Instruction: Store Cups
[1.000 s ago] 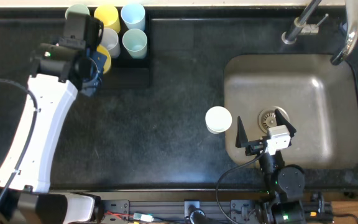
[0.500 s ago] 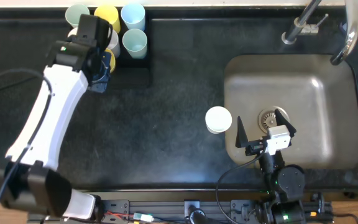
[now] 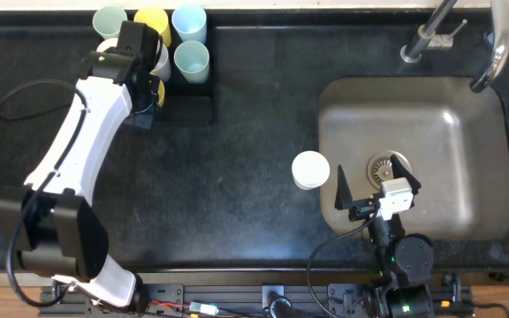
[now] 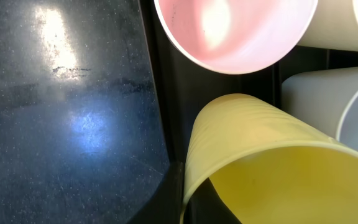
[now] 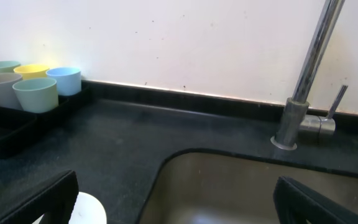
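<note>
My left gripper [image 3: 145,87] hangs over the front edge of the black cup tray [image 3: 189,108], shut on a yellow cup [image 4: 260,168] that lies tilted on its side. Just past it, a pink cup [image 4: 235,31] and a white cup [image 4: 328,93] stand in the tray. More cups fill the tray's back: a mint one [image 3: 110,18], a yellow one [image 3: 153,19], a light blue one [image 3: 189,19] and a teal one [image 3: 192,60]. A white cup [image 3: 310,170] stands mouth down on the counter by the sink's left rim. My right gripper [image 3: 371,181] rests open just beside it, over the sink's front.
The steel sink [image 3: 467,115] takes up the right side, with its tap [image 5: 312,68] at the back wall. The dark counter [image 3: 237,203] stretches between the tray and the sink. The tray's front right corner holds no cups.
My left arm has carried the yellow cup a little to the right and toward the back, in over the tray's front edge. The right arm and the white cup have not moved.
</note>
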Available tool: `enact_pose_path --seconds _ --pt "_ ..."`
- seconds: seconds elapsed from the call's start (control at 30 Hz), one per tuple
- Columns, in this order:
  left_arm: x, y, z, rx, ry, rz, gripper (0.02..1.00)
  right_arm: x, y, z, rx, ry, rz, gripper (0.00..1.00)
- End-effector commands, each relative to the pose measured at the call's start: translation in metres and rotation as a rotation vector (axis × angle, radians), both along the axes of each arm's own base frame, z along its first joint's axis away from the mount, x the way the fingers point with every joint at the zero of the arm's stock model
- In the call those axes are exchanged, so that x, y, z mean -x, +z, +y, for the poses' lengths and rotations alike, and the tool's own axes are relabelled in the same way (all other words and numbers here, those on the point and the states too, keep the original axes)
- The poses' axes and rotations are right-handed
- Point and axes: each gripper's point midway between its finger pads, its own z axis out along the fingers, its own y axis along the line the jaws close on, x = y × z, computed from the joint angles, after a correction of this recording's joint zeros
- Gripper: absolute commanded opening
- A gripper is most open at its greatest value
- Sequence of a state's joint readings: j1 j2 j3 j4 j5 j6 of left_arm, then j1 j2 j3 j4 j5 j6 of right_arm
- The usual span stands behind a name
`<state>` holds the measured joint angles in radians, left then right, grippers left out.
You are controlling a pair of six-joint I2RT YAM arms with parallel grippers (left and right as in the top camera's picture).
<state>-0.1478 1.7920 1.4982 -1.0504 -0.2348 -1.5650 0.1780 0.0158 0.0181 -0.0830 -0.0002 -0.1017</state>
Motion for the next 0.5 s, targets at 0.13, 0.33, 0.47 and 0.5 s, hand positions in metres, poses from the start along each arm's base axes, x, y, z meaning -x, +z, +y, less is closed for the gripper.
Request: enact_pose_path --seconds 0.13,0.33,0.47,0.5 --pt "-0.001 -0.016 0.005 -0.004 0.023 0.035 0.036 0.0 -0.003 0.0 0.0 0.003 0.0 0.998" --pt "-0.006 -0.027 0.009 -0.005 0.036 0.044 0.036 0.0 -0.003 0.0 0.0 0.003 0.0 0.996" --pt "-0.007 -0.027 0.012 0.0 0.044 0.041 0.069 0.0 -0.003 0.0 0.0 0.003 0.0 0.998" --pt "-0.006 -0.027 0.012 0.004 0.043 0.044 0.082 0.0 -0.003 0.0 0.0 0.003 0.0 0.998"
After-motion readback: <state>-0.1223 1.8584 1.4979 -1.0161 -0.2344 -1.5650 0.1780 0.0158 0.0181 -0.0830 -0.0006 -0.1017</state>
